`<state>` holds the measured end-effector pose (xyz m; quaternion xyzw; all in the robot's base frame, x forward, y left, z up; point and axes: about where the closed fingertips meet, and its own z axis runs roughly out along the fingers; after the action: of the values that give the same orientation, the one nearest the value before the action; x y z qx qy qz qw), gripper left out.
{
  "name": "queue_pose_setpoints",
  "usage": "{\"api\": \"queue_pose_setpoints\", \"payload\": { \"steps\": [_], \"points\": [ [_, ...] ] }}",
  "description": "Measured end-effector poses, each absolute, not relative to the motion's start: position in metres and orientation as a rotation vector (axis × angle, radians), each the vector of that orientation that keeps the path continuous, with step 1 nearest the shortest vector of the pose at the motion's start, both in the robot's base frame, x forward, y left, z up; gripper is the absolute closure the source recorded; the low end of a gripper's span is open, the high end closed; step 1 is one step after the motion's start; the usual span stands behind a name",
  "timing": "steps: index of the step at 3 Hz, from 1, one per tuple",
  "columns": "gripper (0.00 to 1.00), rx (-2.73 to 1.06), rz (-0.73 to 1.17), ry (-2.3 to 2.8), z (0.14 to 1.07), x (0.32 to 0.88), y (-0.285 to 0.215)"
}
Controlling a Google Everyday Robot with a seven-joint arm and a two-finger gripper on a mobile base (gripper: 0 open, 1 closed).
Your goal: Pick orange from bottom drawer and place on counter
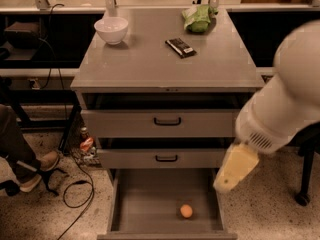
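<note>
The orange (186, 211) lies on the flat grey floor of the bottom drawer (145, 211), near its front and right of middle. The drawer is pulled out wide. The counter (150, 64) is the grey cabinet top above. My white arm (285, 104) reaches in from the right, and my gripper (227, 181), a cream-coloured piece, hangs by the bottom drawer's right rim, up and to the right of the orange and apart from it.
On the counter stand a white bowl (111, 29), a green bag (199, 18) and a dark flat packet (180, 47). The two upper drawers (167, 121) stand slightly ajar. A person's shoe (37, 170), cables and a small bottle (86, 144) are at the left. A chair leg (303, 196) is at the right.
</note>
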<state>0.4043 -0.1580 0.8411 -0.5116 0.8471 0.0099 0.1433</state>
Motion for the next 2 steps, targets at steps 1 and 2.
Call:
{"api": "queue_pose_setpoints", "payload": {
  "steps": [1,2],
  "points": [
    [0.00,-1.484,0.053,2.508,0.8082,0.3870,-0.1611],
    [0.00,-1.470,0.062,2.512,0.8058,0.3878,-0.1617]
  ]
}}
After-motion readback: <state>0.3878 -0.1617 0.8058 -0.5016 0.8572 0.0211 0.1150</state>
